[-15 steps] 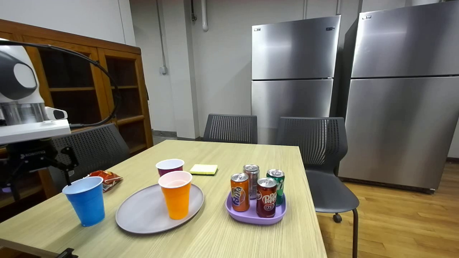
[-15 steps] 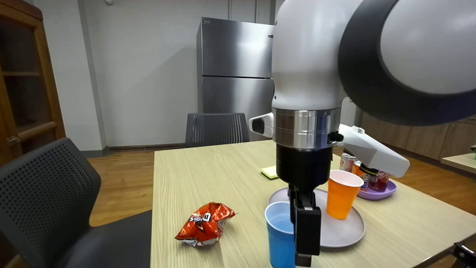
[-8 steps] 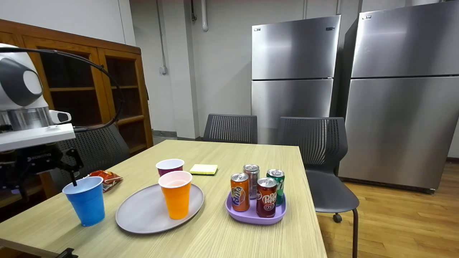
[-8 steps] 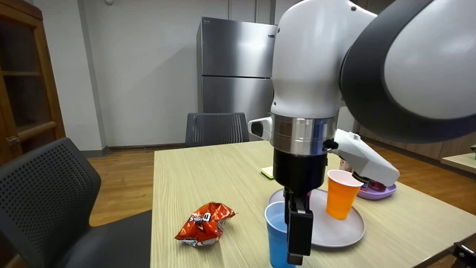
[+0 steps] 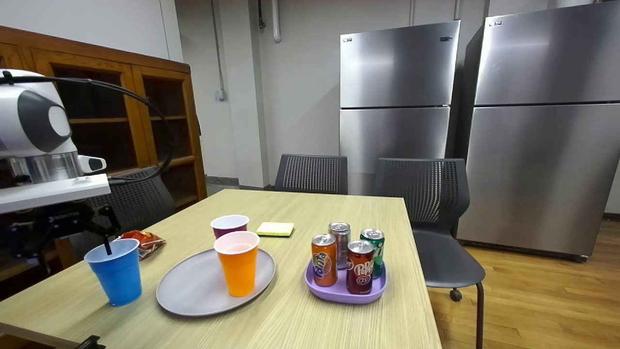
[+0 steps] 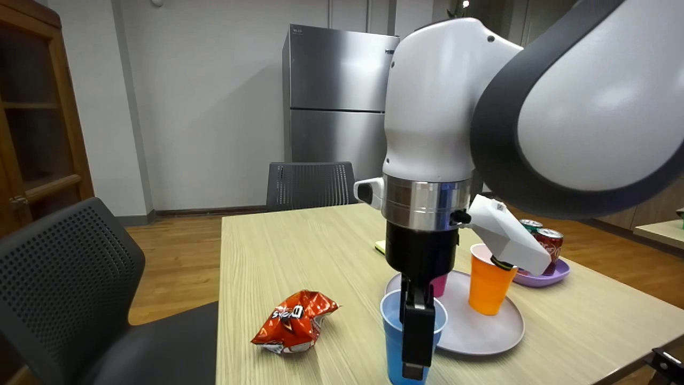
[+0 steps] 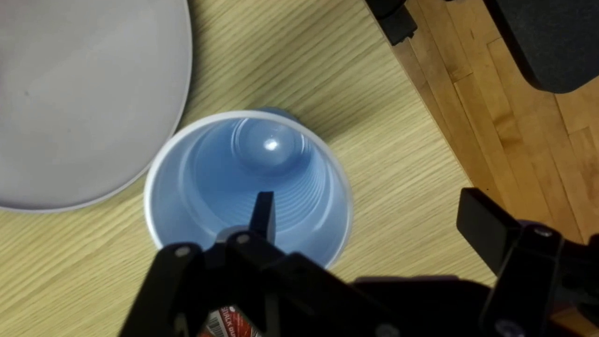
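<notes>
Gripper (image 7: pixel 372 217): jaws spread wide with nothing held; one finger points down at the mouth of the blue cup (image 5: pixel 116 281), and we see the other hanging outside it, the cup's rim showing between the two in the wrist view.
Blue cup: nearest thing to the gripper, upright on the pale table (image 5: pixel 271 329), its mouth under that one finger; we cannot tell whether the tip touches the wall or dips inside.
Snack bag (image 6: pixel 294 323): red and crumpled, lying near the gripper; in the wrist view we make out only part of it past the fingers.
Grey plate (image 5: pixel 193 286): just past the blue cup from the outer finger.
Orange cup (image 5: pixel 238 266): upright on the plate, farther from the gripper than the blue cup.
Maroon cup (image 5: pixel 229 224): close by the orange cup, partly hidden behind it in an exterior view.
Sponge (image 5: pixel 275 229): yellow on top, beyond the plate from the gripper.
Purple tray (image 5: pixel 339 296): well apart from the gripper, bearing a Fanta can (image 5: pixel 324 266), a Dr Pepper can (image 5: pixel 360 274), a silvery can (image 5: pixel 343 247) and a green can (image 5: pixel 379 252).
</notes>
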Robot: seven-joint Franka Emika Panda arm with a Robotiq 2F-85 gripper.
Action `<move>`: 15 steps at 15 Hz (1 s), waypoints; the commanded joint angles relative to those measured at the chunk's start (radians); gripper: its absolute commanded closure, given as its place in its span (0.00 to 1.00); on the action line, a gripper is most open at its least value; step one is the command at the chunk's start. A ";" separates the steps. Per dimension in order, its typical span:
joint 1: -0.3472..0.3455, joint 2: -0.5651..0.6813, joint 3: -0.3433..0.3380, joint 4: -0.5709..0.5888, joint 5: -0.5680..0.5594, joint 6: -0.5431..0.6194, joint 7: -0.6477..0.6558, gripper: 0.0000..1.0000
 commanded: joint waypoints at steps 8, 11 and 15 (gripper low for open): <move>-0.008 0.082 -0.002 0.056 -0.046 0.002 0.054 0.25; -0.007 0.085 -0.004 0.057 -0.053 0.003 0.058 0.42; -0.005 0.085 -0.007 0.058 -0.064 -0.001 0.064 0.73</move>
